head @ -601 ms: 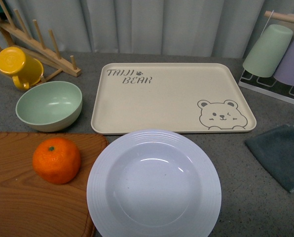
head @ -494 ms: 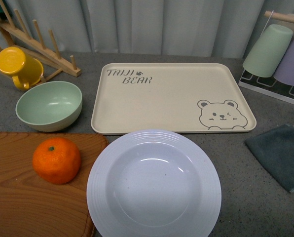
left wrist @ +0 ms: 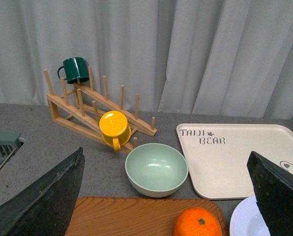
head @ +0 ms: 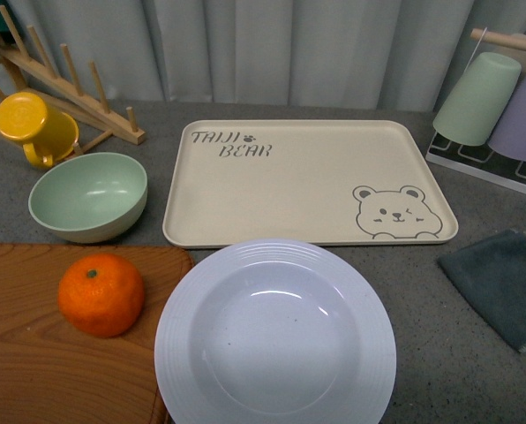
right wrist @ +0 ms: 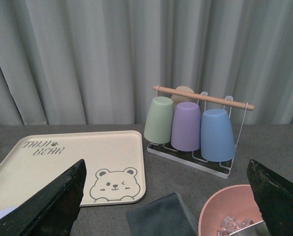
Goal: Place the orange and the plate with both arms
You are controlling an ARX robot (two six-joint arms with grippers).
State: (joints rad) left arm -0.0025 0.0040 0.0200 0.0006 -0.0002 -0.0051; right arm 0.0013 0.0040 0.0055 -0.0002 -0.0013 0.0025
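Note:
The orange [head: 101, 295] rests on a wooden board [head: 33, 371] at the front left. Just right of it the white ridged plate [head: 274, 331] lies empty on the grey tabletop, its left rim touching the board's edge. Neither arm appears in the front view. In the left wrist view my left gripper [left wrist: 165, 162] is open and raised, its dark fingers [left wrist: 43, 201] spread wide, with the orange [left wrist: 197, 223] and a corner of the plate [left wrist: 245, 221] below. My right gripper [right wrist: 166, 167] is open too, holding nothing, high over the table's right side.
A beige bear-print tray [head: 307, 177] lies behind the plate. A pale green bowl [head: 88, 196], a yellow mug [head: 35, 124] and a wooden rack [head: 69, 79] stand at the back left. At the right are a cup rack [right wrist: 190, 123], a grey cloth [head: 501, 283] and a pink bowl [right wrist: 235, 211].
The whole scene sits slightly lower in the front view than before. The orange, plate and other things keep their places relative to each other.

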